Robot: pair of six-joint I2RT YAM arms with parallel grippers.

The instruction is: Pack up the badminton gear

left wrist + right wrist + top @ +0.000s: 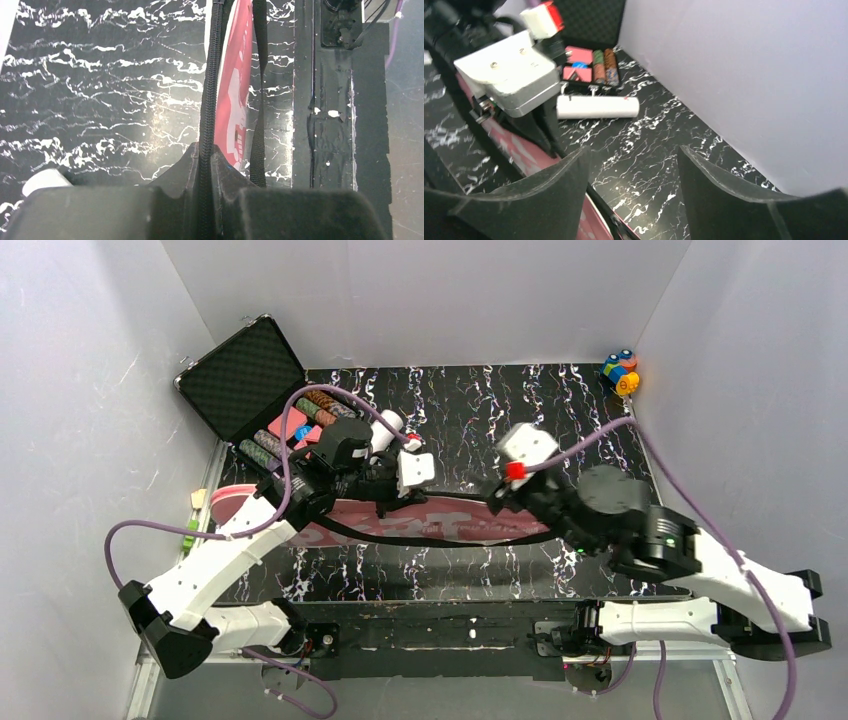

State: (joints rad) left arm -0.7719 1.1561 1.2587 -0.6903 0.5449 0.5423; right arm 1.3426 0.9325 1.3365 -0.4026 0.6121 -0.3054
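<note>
The pink "SPORT" cover (440, 522) is held up on edge across the middle of the table, its black strap (420, 540) looping along its near side. My left gripper (385, 500) is shut on the cover's black zipper edge (207, 100). In the left wrist view the pink cover (235, 85) and the strap (258, 110) run away from the gripper (204, 150). My right gripper (493, 502) is open and empty above the cover's right part; it also shows in the right wrist view (631, 155). The long white tube (597, 107) lies behind the cover (387, 426). No rackets or shuttlecocks show.
The open black case of poker chips (250, 375) stands at the back left, also in the right wrist view (591, 62). A small multicoloured toy (620, 372) sits in the back right corner. White walls close in the table on three sides.
</note>
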